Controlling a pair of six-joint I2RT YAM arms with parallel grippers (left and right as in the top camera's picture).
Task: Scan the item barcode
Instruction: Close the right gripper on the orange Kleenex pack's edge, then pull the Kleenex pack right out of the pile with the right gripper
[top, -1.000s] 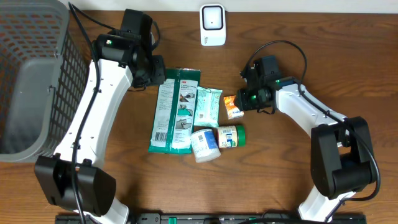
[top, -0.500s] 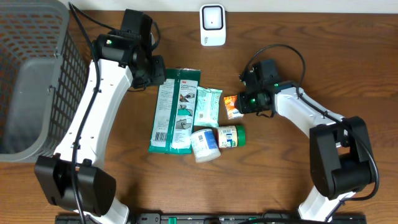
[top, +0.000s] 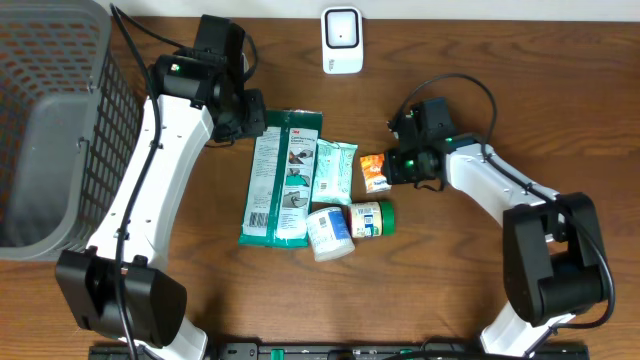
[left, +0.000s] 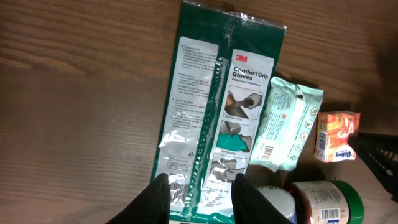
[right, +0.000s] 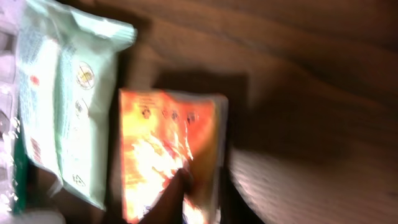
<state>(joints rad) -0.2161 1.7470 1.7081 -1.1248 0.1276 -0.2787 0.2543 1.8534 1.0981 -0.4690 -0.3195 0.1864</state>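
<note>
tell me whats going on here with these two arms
The right arm's fingers are down at the small orange box, one seemingly touching it; whether they grip it is unclear. The left arm's fingers hover open over the green gloves pack. The white scanner sits apart from both, with nothing brought to it yet.

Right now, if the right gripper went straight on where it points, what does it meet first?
The small orange box, directly ahead of the right gripper. The wrist view is too blurred to tell whether the fingers already touch it.
</note>
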